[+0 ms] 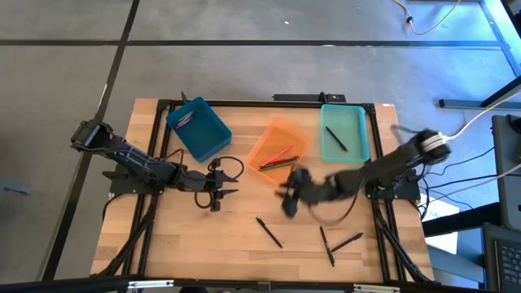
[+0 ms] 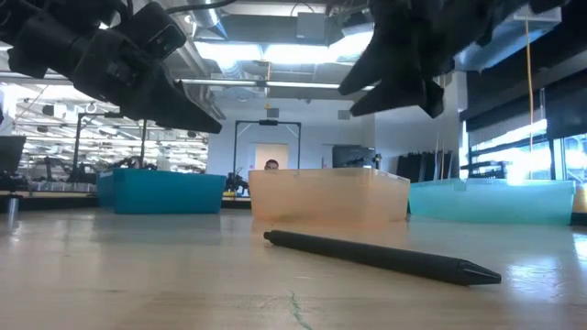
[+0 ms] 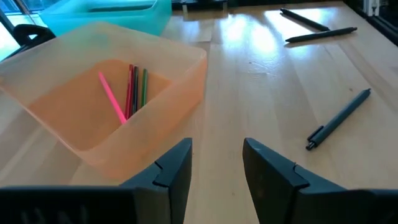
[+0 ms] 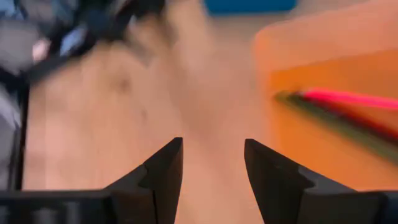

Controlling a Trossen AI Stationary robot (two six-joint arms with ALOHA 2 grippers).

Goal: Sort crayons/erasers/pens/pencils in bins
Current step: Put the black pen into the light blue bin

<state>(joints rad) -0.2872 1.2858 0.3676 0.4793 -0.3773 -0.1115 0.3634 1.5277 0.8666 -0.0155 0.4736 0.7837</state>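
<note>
The right claw [image 1: 291,198] hangs over the middle of the bench [image 1: 163,244], just off the near corner of the orange bin [image 1: 278,146]; its own wrist view shows both fingers [image 4: 163,171] parted with only bare wood between them, so it grips nothing. The left claw [image 1: 218,194] sits left of centre, pointing toward the right one, and its wrist view likewise shows an open, empty gap between its fingers [image 3: 174,168]. That left wrist view gives a closer look: the orange bin [image 3: 186,68] holds a pink stick [image 3: 112,98] lying across red and green ones, and a dark pen [image 3: 339,118] lies on the wood beside it, with two more pens [image 3: 311,28] farther off. From above, three dark pens lie loose near the front edge: one [image 1: 269,232] near the middle, two [image 1: 335,242] to its right forming a wide V. The overhead also shows the teal bin [image 1: 344,133] at the back right with a dark pen [image 1: 335,138] inside, and the blue bin [image 1: 199,128] at the back left with a small item in its corner. The low view shows one pen [image 2: 381,258] lying flat in front of the three bins, with both claws raised clear of the wood. Each arm reaches in from its own side, stretched low and inward.
</note>
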